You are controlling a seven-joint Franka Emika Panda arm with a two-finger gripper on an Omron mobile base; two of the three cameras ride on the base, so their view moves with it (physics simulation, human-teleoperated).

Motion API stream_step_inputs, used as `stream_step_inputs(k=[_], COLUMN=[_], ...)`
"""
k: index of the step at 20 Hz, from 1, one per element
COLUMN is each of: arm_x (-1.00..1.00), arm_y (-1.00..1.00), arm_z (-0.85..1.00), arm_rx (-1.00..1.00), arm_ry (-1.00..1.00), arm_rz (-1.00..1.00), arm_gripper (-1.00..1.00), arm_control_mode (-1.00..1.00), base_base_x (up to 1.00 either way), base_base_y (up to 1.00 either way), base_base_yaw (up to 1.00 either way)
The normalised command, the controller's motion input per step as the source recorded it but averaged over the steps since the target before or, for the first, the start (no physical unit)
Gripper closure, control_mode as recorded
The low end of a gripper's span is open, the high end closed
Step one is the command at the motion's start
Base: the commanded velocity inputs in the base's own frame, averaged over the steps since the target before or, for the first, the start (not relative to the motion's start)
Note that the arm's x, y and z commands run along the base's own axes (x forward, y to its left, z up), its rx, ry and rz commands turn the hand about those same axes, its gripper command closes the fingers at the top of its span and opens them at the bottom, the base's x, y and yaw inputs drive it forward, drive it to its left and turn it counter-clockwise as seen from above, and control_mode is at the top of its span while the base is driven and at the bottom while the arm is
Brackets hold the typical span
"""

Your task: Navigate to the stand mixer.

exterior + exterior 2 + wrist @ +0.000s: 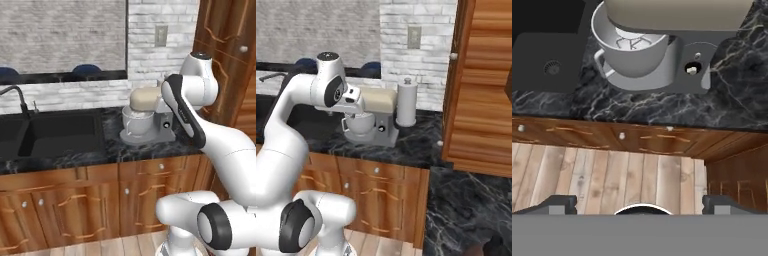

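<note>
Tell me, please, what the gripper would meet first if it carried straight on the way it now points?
Probably the wooden cabinet fronts: the hand view's centre lies on them, just below the counter edge. The stand mixer sits higher in that view, off that line. Depth is uncertain.

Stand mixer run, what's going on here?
The robot is parked in front of the black marble counter, facing the stand mixer, which sits right of the sink and beside a paper towel roll. Nothing is held; the gripper hangs over the wood floor with its fingers spread wide, looking down at the mixer.
</note>
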Motion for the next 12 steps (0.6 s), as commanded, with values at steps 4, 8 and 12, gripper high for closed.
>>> stream_step_inputs(k=[4,8,12], arm_x=[0.00,0.00,0.00], arm_y=[0.00,0.00,0.00], arm_z=[0.00,0.00,0.00], arm_rx=[0.00,0.00,0.00], arm_ry=[0.00,0.00,0.00], arm_rz=[0.00,0.00,0.00], arm_gripper=[-1.00,-1.00,-1.00], arm_control_mode=[1.00,1.00,1.00], base_base_x=[0.47,0.23,0.48], base_base_y=[-0.08,0.01,0.13], base_base_yaw=[-0.15,-0.24,-0.24])
